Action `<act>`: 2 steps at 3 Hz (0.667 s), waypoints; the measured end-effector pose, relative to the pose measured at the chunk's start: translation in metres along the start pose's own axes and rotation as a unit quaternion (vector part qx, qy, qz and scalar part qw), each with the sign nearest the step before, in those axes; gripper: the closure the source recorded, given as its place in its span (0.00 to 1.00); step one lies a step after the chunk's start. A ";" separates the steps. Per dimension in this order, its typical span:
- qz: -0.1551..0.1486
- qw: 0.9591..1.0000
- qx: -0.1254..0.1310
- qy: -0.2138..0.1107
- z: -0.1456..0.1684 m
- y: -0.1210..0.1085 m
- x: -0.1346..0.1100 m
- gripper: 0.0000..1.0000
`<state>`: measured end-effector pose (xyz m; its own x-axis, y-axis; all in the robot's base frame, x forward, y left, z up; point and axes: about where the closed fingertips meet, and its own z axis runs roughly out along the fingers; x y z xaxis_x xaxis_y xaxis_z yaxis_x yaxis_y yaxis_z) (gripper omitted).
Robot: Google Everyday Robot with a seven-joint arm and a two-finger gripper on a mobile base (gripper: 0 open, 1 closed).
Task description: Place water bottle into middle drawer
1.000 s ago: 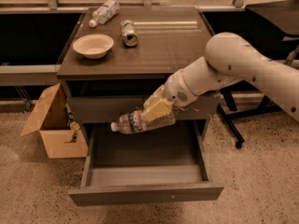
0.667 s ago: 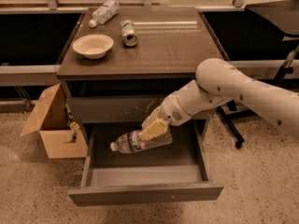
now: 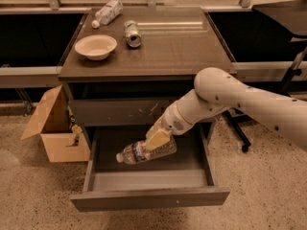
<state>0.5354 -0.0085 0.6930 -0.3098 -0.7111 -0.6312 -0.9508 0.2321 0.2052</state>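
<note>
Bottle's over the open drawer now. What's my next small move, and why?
Probably lower the gripper a little, then open it. It holds the water bottle on its side over the open middle drawer, seemingly just above its floor, so a lower release should avoid a bounce.

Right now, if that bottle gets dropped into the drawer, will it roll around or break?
It would probably roll a little: the bottle lies on its side in the tool, above the open drawer, and its body is round. The drawer's walls should stop it. It looks like clear plastic, so it is likely light and would dent rather than shatter.
</note>
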 end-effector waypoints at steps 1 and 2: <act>0.011 0.999 0.012 0.036 0.027 -0.012 0.035 1.00; 0.018 0.997 0.029 0.074 0.051 -0.027 0.068 1.00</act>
<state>0.5398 -0.0293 0.6065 -0.3451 -0.7901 -0.5066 -0.9385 0.2949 0.1794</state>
